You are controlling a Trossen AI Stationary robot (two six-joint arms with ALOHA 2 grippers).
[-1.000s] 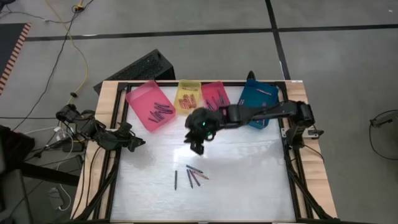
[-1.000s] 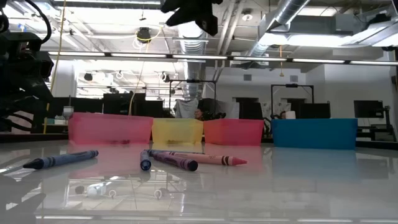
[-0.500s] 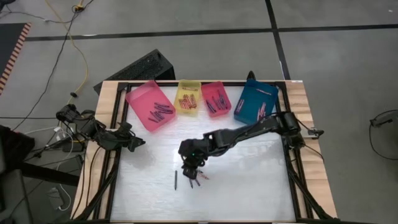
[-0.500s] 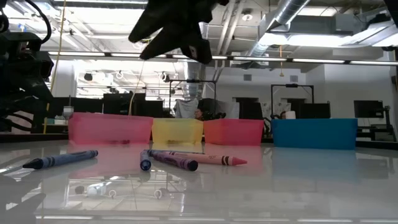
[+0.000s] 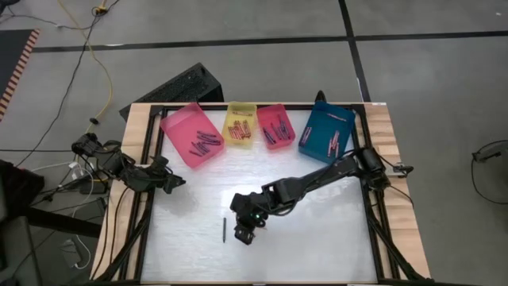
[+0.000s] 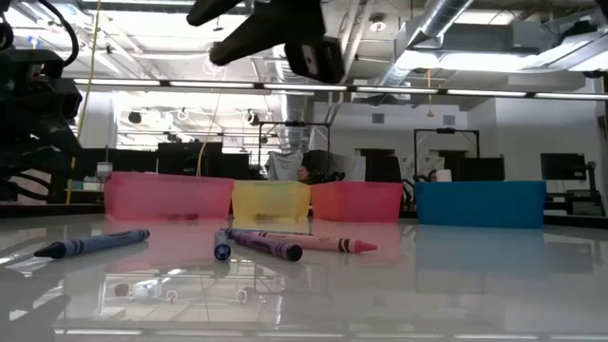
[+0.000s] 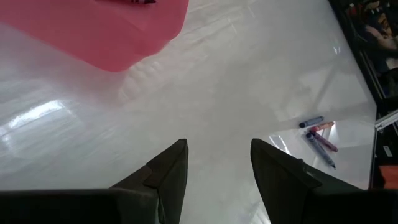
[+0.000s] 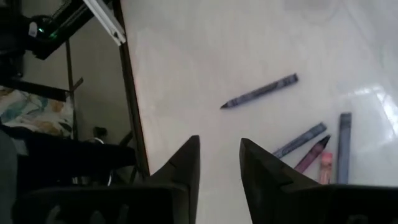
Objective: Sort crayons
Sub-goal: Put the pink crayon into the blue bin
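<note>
Several loose crayons lie flat on the white tabletop near its middle front: a dark blue one [image 6: 93,244] apart at the left, then two blue ones, a purple [image 6: 268,246] and a pink one [image 6: 334,244] close together. My right gripper [image 5: 245,233] hangs open above this group [image 8: 314,148], touching none, and hides most of it in the high view, where only the lone crayon [image 5: 225,229] shows. My left gripper [image 5: 171,181] waits open at the table's left edge.
Along the far edge stand a pink tray [image 5: 192,135], a yellow tray [image 5: 240,125], a red tray [image 5: 275,127] and a blue tray [image 5: 327,133], each with crayons inside. Black frame rails [image 5: 151,199] border the table. Bare tabletop lies right of the loose crayons.
My right gripper has swung from beside the trays toward the table's near edge and a little left, sinking and rolling its wrist, and now hangs over the loose crayons. The crayons have not moved.
</note>
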